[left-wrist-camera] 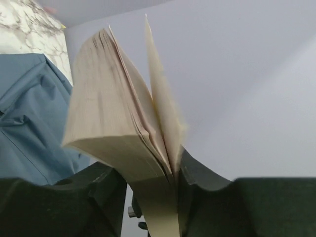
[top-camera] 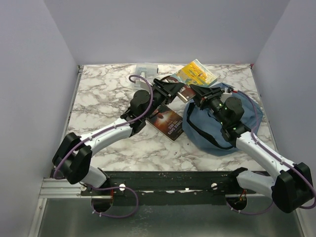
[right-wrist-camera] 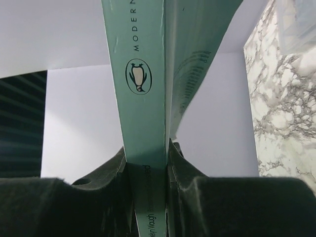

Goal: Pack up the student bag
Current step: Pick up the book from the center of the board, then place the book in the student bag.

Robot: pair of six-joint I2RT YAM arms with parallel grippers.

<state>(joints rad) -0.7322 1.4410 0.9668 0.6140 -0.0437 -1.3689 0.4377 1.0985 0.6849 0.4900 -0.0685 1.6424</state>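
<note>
The student bag [top-camera: 248, 117], dusty-blue with black straps, lies on the right of the marble table, under my right arm. It also shows in the left wrist view [left-wrist-camera: 24, 113]. A paperback [top-camera: 184, 93] hangs in the air between both grippers, just left of the bag. My left gripper [top-camera: 174, 89] is closing on its cream page side [left-wrist-camera: 113, 113], the pages fanned. My right gripper [top-camera: 198, 93] is shut on its pale green spine [right-wrist-camera: 143, 98], which bears a penguin logo.
A dark-covered book [top-camera: 168, 123] lies flat on the table below the grippers. A small clear plastic box [top-camera: 146, 68] lies at the back edge; the box also shows in the right wrist view [right-wrist-camera: 296, 19]. Grey walls enclose the table.
</note>
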